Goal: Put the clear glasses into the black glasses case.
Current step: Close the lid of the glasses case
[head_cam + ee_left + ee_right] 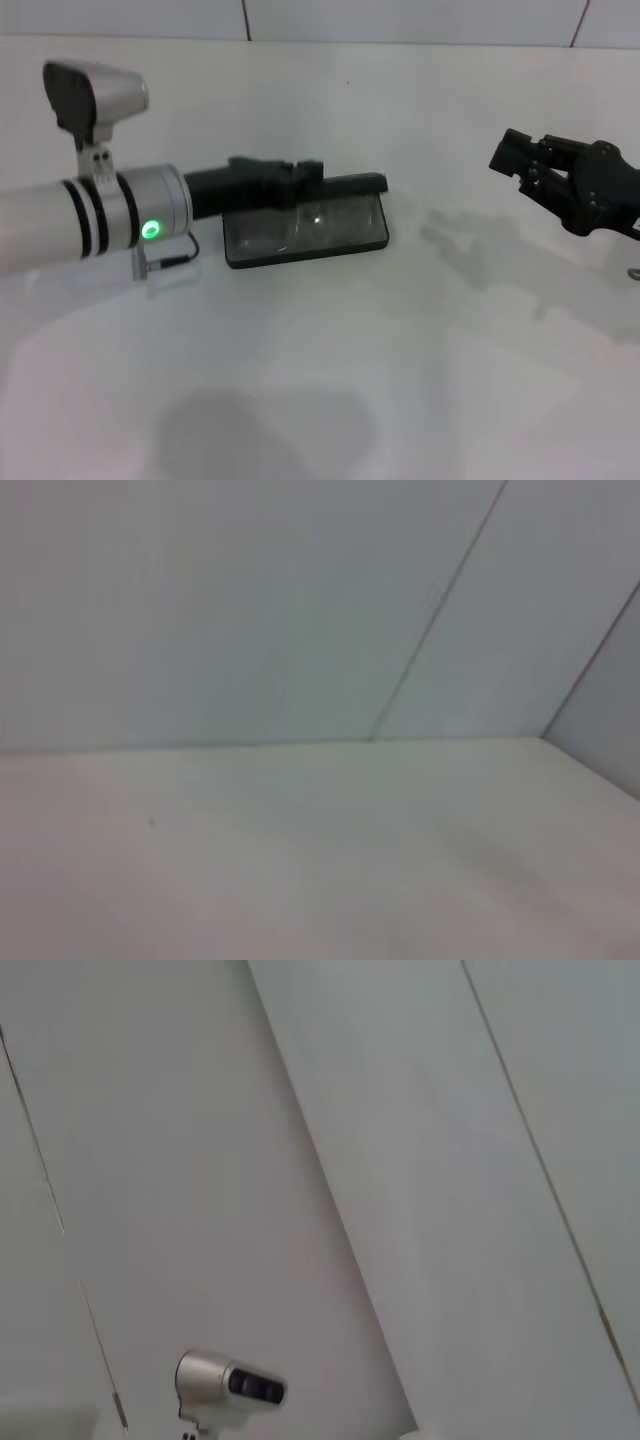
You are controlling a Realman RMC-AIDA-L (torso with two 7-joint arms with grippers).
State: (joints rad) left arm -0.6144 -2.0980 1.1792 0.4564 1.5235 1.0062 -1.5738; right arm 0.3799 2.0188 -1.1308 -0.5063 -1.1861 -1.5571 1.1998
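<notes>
1. The black glasses case (306, 232) lay open at centre frame on the white desk (330, 400), with the clear glasses (300, 225) inside.
2. The left claw (300, 182) reached over its back edge; its opening couldn't be told.
3. The right claw (515, 160) hovered at right, slightly open, holding nothing.
4. A pale panelled wall (400, 20) ran behind.

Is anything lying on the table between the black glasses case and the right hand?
Nothing: in the head view the white table between the black glasses case and the raised right hand is bare, with only shadows.
</notes>
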